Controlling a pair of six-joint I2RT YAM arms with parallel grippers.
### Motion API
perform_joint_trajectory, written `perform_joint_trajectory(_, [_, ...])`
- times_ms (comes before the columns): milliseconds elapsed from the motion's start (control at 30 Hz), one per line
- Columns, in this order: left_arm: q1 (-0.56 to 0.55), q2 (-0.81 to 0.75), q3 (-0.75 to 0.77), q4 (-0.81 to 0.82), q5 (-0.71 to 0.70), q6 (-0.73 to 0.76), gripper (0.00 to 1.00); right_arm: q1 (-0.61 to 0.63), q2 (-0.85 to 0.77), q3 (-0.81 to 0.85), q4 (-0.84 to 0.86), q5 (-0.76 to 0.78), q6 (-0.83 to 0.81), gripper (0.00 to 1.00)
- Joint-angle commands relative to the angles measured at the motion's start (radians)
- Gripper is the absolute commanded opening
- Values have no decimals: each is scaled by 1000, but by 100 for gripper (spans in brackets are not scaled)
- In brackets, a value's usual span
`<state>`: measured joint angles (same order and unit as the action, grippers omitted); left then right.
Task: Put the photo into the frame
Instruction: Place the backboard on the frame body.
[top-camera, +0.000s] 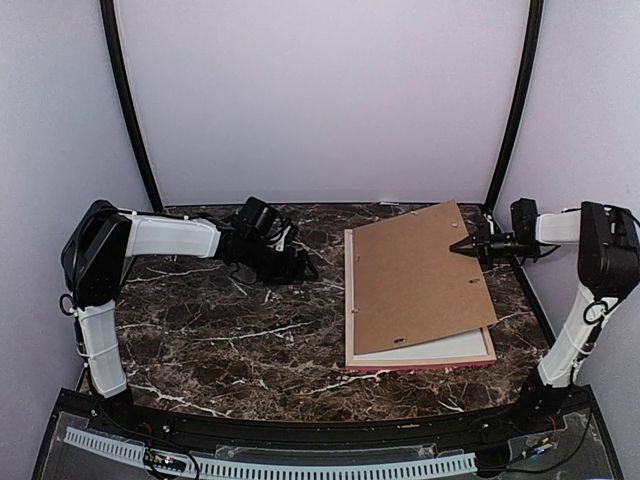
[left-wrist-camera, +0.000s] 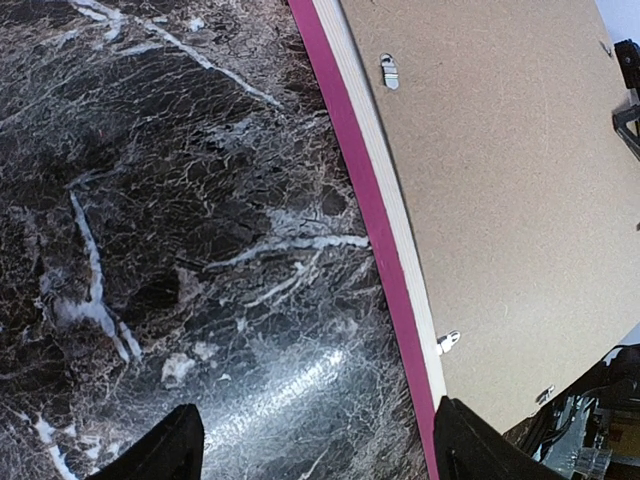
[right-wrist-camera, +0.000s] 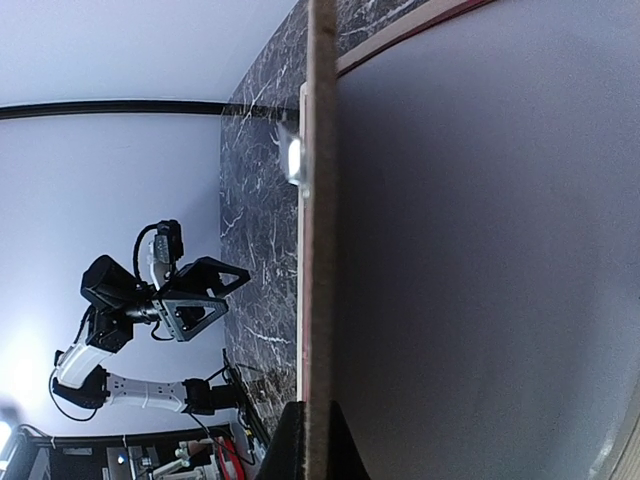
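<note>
As backing board covers frame, interior mostly hidden.

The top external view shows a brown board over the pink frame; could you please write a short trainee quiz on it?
1. How does the plain brown hardboard backing board lie on the pink-faced pale wooden picture frame? A: seated square inside it. B: askew across it. C: standing upright on its edge.
2. True or false: the left gripper is gripping the frame.
3. Which gripper is shut on the board's edge?

Key
1. B.
2. False: it is open above the dark marble table and holds nothing.
3. The right gripper.
</note>
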<state>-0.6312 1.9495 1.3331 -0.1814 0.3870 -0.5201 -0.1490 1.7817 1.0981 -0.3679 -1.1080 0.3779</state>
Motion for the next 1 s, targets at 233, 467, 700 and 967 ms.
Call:
perform_joint_trajectory(233, [1, -4, 14, -24, 9, -5, 81, 49, 31, -9, 51, -7, 7, 0])
perform_joint_trajectory(467, [1, -4, 10, -30, 8, -10, 81, 104, 24, -56, 149, -12, 82, 0])
perform_joint_trajectory(700, [3, -31, -13, -57, -51, -12, 81, 241, 7, -149, 488, 39, 371, 0])
perform_joint_trajectory(967, [57, -128, -127, -48, -101, -57, 81, 347, 0, -153, 634, 119, 518, 0])
